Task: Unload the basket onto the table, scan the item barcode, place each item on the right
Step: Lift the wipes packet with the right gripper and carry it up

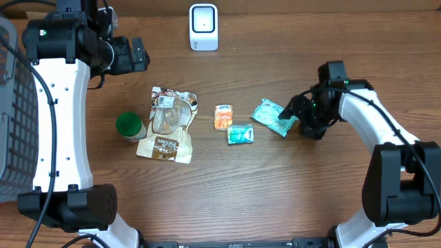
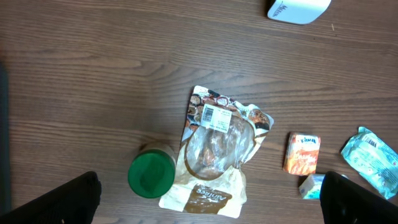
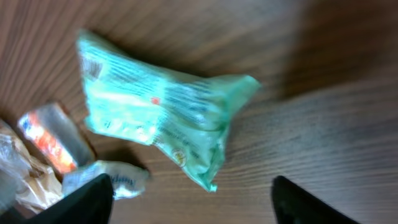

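Note:
A white scanner (image 1: 203, 27) stands at the back of the table; its base edge shows in the left wrist view (image 2: 295, 9). A crinkled teal packet (image 1: 273, 116) (image 3: 161, 118) lies flat on the wood. My right gripper (image 1: 296, 113) (image 3: 196, 208) is open just to the right of it, its dark fingertips (image 3: 87, 199) spread wide with only the packet's corner between them, not gripped. My left gripper (image 1: 140, 54) (image 2: 208, 211) hangs open, high above a brown and white pouch (image 1: 167, 125) (image 2: 217, 149) with a barcode label (image 2: 216, 117).
A green-lidded jar (image 1: 129, 126) stands left of the pouch. An orange packet (image 1: 223, 117) and a small teal packet (image 1: 240, 134) lie between the pouch and the crinkled packet. A grey wire basket (image 1: 12, 117) sits at the left edge.

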You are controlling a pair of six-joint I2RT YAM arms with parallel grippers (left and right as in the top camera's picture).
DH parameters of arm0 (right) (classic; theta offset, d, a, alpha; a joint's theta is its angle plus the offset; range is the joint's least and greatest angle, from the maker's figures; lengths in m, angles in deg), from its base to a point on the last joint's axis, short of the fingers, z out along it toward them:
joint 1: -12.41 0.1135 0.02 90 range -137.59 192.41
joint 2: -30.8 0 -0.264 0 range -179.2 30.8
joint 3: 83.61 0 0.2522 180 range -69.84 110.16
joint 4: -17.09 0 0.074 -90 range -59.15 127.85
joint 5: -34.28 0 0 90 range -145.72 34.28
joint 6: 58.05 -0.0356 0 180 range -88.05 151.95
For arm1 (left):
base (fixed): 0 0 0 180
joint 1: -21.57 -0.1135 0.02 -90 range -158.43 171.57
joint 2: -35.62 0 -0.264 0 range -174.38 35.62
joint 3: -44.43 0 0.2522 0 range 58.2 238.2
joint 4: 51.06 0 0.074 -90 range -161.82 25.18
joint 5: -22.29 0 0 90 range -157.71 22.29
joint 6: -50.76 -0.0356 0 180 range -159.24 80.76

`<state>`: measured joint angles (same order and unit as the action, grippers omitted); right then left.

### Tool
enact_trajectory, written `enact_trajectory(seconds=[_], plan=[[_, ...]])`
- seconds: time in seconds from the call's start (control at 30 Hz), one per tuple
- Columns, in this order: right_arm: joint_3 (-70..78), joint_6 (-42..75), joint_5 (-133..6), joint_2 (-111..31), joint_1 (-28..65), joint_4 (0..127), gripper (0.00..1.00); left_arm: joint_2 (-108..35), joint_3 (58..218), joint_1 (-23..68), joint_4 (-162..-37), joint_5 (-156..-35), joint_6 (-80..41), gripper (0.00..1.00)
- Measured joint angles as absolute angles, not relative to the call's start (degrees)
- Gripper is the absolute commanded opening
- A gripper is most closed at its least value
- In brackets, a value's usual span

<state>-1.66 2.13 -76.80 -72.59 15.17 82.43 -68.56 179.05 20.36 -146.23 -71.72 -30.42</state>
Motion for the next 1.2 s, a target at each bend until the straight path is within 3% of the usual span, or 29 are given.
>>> enact_trajectory(seconds=[0.4,0.6,0.93,1.2], plan=[[-14.4,-3.2,-78.0,-72.1,15.2,59.4,0.49,-68.6,178.9,20.4,-146.2,-71.7,-30.4,1.0],[-16.1,-3.7,-78.1,-71.8,15.2,56.8,0.05,-68.6,178.9,20.4,-146.2,-71.7,-30.4,1.0],[-15.8,-0.4,-80.8,-71.6,15.1,57.0,0.04,-68.6,178.9,20.4,-146.2,-71.7,-30.4,0.99],[-3.3,14.3,-86.9,-71.4,15.1,77.8,0.04,-68.6,178.9,20.4,-146.2,-71.7,-30.4,1.0]])
